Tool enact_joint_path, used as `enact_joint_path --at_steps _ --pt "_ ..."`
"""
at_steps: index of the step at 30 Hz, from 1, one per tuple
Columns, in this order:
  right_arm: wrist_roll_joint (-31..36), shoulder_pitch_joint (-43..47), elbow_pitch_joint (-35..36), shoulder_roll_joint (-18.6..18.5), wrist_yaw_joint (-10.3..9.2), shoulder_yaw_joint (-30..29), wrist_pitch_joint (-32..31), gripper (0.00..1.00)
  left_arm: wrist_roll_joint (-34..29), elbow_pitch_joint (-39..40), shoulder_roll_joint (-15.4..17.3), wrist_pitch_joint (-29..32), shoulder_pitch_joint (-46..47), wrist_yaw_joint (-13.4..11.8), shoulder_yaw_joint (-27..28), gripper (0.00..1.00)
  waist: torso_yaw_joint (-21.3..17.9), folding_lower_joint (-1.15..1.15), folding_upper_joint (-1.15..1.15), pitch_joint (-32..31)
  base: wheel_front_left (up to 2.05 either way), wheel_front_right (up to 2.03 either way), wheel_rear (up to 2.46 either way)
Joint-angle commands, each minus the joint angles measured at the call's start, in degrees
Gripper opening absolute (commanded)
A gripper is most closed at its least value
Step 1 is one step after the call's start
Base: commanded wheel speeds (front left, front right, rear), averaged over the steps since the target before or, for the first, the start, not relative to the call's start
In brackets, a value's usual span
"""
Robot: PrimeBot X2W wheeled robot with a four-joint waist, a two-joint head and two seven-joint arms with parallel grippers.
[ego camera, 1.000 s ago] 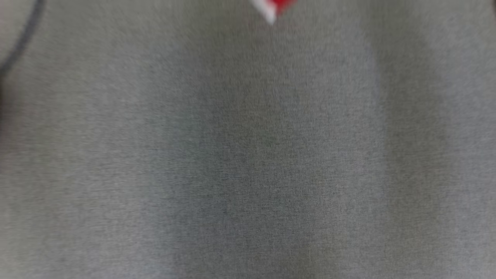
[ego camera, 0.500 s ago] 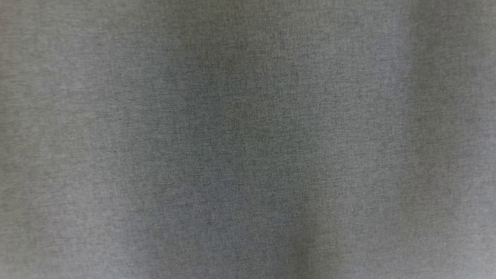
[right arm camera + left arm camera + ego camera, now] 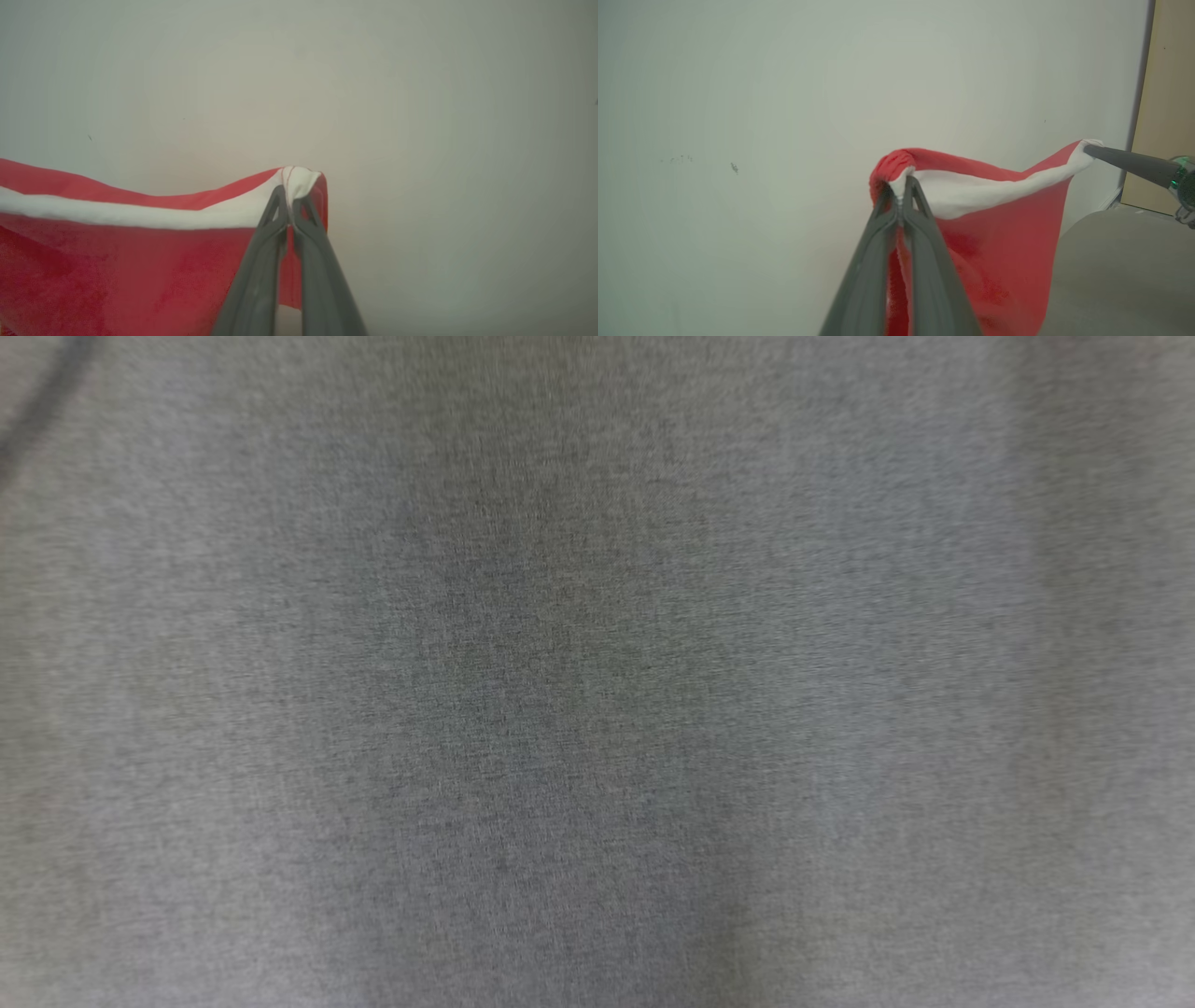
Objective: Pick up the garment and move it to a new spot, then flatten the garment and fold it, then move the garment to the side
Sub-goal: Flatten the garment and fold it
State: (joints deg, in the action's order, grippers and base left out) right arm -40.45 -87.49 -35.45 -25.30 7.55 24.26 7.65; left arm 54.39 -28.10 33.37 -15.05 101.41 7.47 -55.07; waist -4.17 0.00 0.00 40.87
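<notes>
The garment is red with a white band along its top edge, and it hangs in the air, stretched between my two grippers. In the left wrist view my left gripper is shut on one bunched corner of the white band. My right gripper reaches in from the right of that view and pinches the opposite corner. In the right wrist view my right gripper is shut on the white corner, and the garment falls away to the left below it.
The grey cloth surface lies blurred and close under the head camera, with a dark curved line at its upper left. Behind the garment is a pale wall. A tan panel stands at the right, above the grey surface.
A red and white tip of the garment showed at the top of the head view one second ago and has left it. The grey cloth's picture has shifted slightly.
</notes>
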Motion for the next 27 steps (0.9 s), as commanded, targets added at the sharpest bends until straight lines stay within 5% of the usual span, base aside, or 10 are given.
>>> enact_joint_path --at_steps 1,12,27 --pt "-0.81 4.63 2.1 -1.0 -0.13 0.41 0.7 0.0 -1.85 3.19 0.61 -0.14 -5.2 -0.69 1.92 0.0 -0.19 0.0 0.0 -2.69 0.0 0.0 0.0" --pt "-2.48 36.37 15.77 -4.73 -0.13 -4.58 2.19 0.0 -8.28 22.23 0.52 -0.17 -38.98 -6.65 11.47 0.0 0.41 0.0 0.0 -11.29 0.0 0.0 0.0" --pt "4.37 74.23 30.89 2.53 -0.14 -19.83 -4.4 0.0 -16.0 26.91 -2.94 -0.18 -73.4 -5.45 19.17 0.0 0.22 0.0 0.0 -19.88 0.0 0.0 0.0"
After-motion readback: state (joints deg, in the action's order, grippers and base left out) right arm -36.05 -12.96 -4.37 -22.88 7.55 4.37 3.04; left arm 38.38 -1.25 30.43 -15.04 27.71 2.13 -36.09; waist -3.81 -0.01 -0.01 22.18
